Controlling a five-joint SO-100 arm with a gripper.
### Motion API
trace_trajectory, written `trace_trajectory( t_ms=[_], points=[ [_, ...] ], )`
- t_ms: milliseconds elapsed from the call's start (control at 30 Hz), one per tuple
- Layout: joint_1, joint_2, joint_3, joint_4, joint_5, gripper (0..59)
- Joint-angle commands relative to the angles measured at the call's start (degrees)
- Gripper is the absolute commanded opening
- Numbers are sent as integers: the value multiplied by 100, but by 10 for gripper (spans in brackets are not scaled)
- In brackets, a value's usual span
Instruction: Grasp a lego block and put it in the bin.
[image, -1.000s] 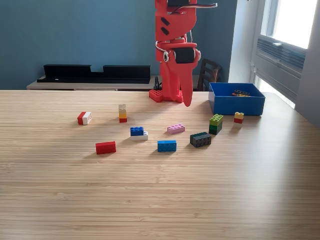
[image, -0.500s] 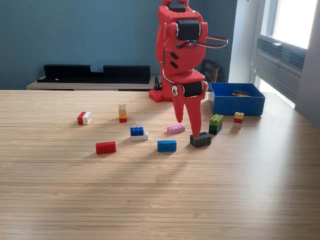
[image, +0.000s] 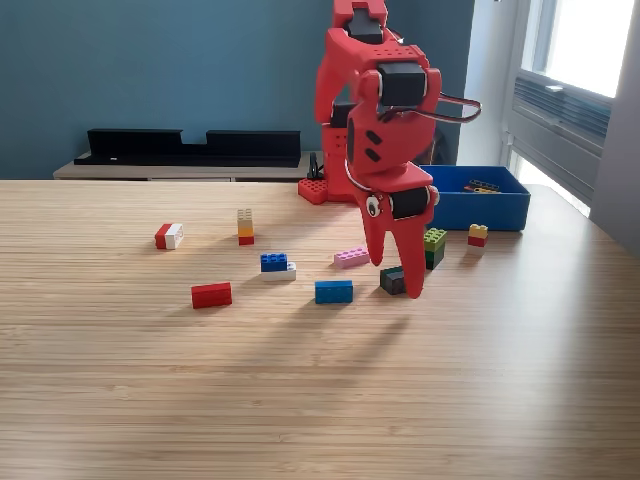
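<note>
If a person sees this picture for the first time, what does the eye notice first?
First, the tall red arm in the middle, its gripper lowered over the black block on the wooden table. Next, the blue bin at the exterior view's right, behind small coloured blocks scattered across the table.

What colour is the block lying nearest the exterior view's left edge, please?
Red and white, clearest in the exterior view.

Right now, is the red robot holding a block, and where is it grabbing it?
Cannot tell. The tool is down at the black block, one finger in front of it; no lift shows.
</note>
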Motion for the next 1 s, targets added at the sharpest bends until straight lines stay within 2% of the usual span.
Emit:
trace_trajectory(
  t_ms=[33, 133, 433, 633, 833, 1000],
  points=[
    [-352, 44, -334, -18, 185, 313],
    [-527, -35, -316, -18, 290, 271],
    [-580, -229, -193, -105, 492, 1],
    [-501, -211, -404, -97, 668, 0],
    [-360, -149, -1116, 62, 914, 0],
    [-343, -141, -1283, 62, 993, 0]
  ],
)
